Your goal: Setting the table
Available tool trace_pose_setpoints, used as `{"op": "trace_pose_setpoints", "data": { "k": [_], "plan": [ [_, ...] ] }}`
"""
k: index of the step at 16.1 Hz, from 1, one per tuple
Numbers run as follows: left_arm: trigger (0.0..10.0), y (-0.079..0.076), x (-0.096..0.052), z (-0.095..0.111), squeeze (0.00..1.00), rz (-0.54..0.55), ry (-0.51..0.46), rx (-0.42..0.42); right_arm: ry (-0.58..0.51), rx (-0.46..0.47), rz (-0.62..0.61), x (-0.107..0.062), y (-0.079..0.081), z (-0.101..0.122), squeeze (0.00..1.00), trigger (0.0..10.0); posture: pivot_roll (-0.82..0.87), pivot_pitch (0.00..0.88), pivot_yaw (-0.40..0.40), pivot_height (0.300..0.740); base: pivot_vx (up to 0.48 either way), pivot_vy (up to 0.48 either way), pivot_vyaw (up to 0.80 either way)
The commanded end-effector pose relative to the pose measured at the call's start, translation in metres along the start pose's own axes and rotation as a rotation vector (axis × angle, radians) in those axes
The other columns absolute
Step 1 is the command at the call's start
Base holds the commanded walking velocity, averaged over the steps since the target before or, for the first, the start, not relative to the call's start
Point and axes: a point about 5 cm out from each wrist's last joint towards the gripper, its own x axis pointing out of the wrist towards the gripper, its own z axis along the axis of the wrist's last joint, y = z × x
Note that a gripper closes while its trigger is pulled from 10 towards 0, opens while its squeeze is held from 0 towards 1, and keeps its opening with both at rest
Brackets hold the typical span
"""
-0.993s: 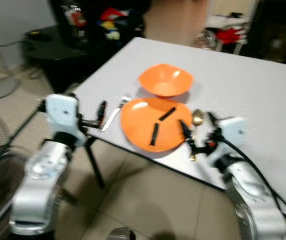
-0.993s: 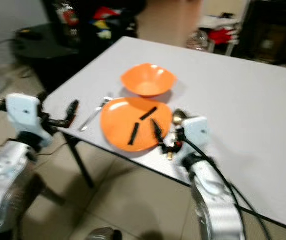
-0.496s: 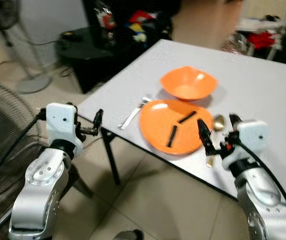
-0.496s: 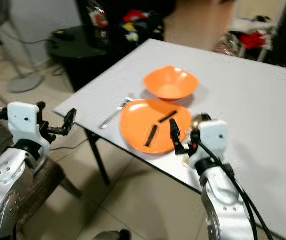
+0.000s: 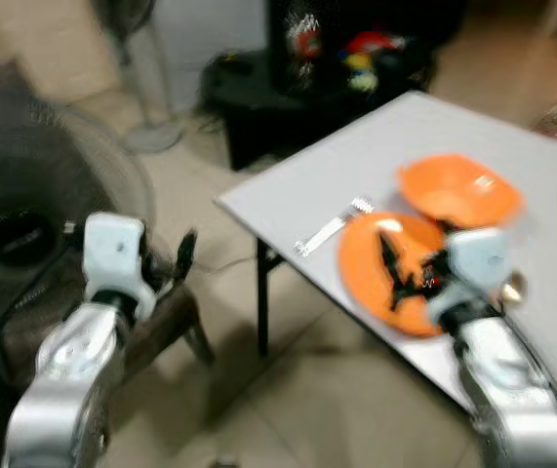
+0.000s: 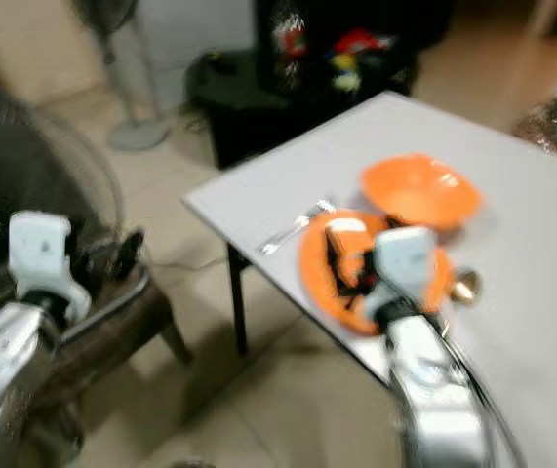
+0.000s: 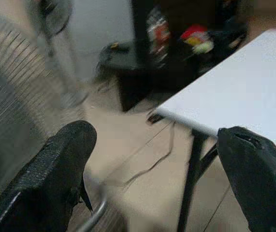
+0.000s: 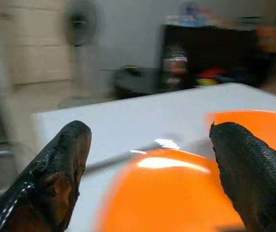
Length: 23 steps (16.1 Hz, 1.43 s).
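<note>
From your head cameras, blurred: the orange plate (image 5: 376, 263) sits at the white table's (image 5: 473, 136) near edge, the orange bowl (image 5: 458, 190) just behind it, a fork (image 5: 332, 226) beside it. Your right gripper (image 5: 395, 273) hovers over the plate. Left wrist view: your left gripper (image 7: 157, 179) is spread wide, off the table. Right wrist view: fingers (image 8: 55, 174) parted, holding nothing, above the plate.

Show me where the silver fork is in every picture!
Left eye view: the fork lies on the white table, just left of the orange plate.
Right eye view: the fork lies left of the plate, near the table's corner.
Left wrist view: I cannot find the fork there.
Right wrist view: a blurry silver streak beyond the plate's far edge is likely the fork.
Shared landmark: the orange plate.
</note>
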Motion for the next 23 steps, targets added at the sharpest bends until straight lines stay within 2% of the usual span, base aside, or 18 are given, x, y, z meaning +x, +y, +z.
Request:
{"op": "trace_pose_setpoints", "data": {
  "k": [1,2,4,8,9,11,12,13,15,16,17,18,20,21,23],
  "plan": [
    [10.0,-0.003,-0.001,0.003,1.00,-0.020,-0.005,-0.013,0.016,0.002,-0.009,-0.001,-0.004,-0.002,0.00,10.0,0.08,0.000,0.031,0.740,0.000,0.000,0.80],
    [10.0,-0.003,-0.001,0.003,1.00,-0.015,-0.004,-0.017,0.019,0.003,-0.007,-0.002,-0.004,-0.002,0.00,10.0,0.08,0.000,0.034,0.740,0.000,0.000,0.80],
    [10.0,-0.010,-0.001,0.007,1.00,-0.081,-0.005,-0.029,0.024,0.016,0.007,-0.004,-0.002,-0.003,0.00,10.0,0.08,0.000,0.033,0.740,0.000,0.000,0.80],
    [10.0,-0.016,0.002,0.011,1.00,-0.137,-0.008,-0.038,0.046,0.049,0.004,-0.005,-0.001,-0.007,0.00,10.0,0.06,0.000,0.046,0.740,0.000,0.000,0.80],
    [10.0,-0.014,0.004,0.010,1.00,-0.129,-0.005,-0.040,0.051,0.054,0.009,-0.004,0.001,-0.008,0.00,10.0,0.05,0.000,0.053,0.740,0.000,0.000,0.80],
    [10.0,-0.008,0.009,0.010,1.00,-0.026,-0.023,0.041,0.070,0.100,0.018,-0.004,0.003,-0.011,0.00,10.0,0.06,0.000,0.044,0.740,0.000,0.000,0.80],
    [10.0,-0.007,0.009,0.010,0.50,-0.017,-0.029,0.041,0.079,0.108,0.003,-0.003,0.002,-0.013,0.00,10.0,0.06,0.000,0.044,0.740,0.000,0.000,0.80],
    [10.0,-0.002,0.011,0.007,0.00,0.041,-0.003,0.024,0.086,0.105,-0.010,-0.001,-0.001,-0.012,0.00,10.0,0.06,0.000,0.054,0.740,0.000,0.000,0.80],
    [10.0,-0.003,0.012,0.008,0.00,0.041,-0.003,0.001,0.078,0.108,-0.005,0.000,-0.002,-0.010,0.00,10.0,0.07,0.000,0.042,0.740,0.000,0.000,0.80],
    [10.0,-0.003,0.013,0.009,0.00,0.049,-0.021,0.005,0.084,0.106,-0.015,0.002,-0.004,-0.011,0.00,10.0,0.07,0.000,0.023,0.740,0.000,0.000,0.80],
    [10.0,0.000,0.013,0.013,0.00,0.116,-0.044,0.040,0.074,0.100,-0.013,0.005,-0.007,-0.003,0.00,10.0,0.07,0.000,0.037,0.740,0.000,0.000,0.80],
    [10.0,0.000,0.013,0.013,0.00,0.116,-0.044,0.040,0.074,0.100,-0.013,0.005,-0.007,-0.003,0.00,10.0,0.07,0.000,0.037,0.740,0.000,0.000,0.80],
    [10.0,-0.005,0.007,0.010,0.00,0.041,-0.027,0.077,0.070,0.117,-0.011,0.002,-0.007,-0.003,0.00,10.0,0.08,0.000,0.020,0.740,0.000,0.000,0.80],
    [10.0,-0.002,0.007,0.009,0.00,0.057,-0.032,0.088,0.077,0.127,-0.014,0.001,-0.007,-0.005,0.00,10.0,0.08,0.000,0.042,0.740,0.000,0.000,0.80],
    [10.0,-0.008,0.007,0.015,0.00,0.007,-0.069,0.072,0.086,0.121,0.003,0.000,-0.004,-0.006,0.00,10.0,0.07,0.000,0.031,0.740,0.000,0.000,0.80]
  ]
}}
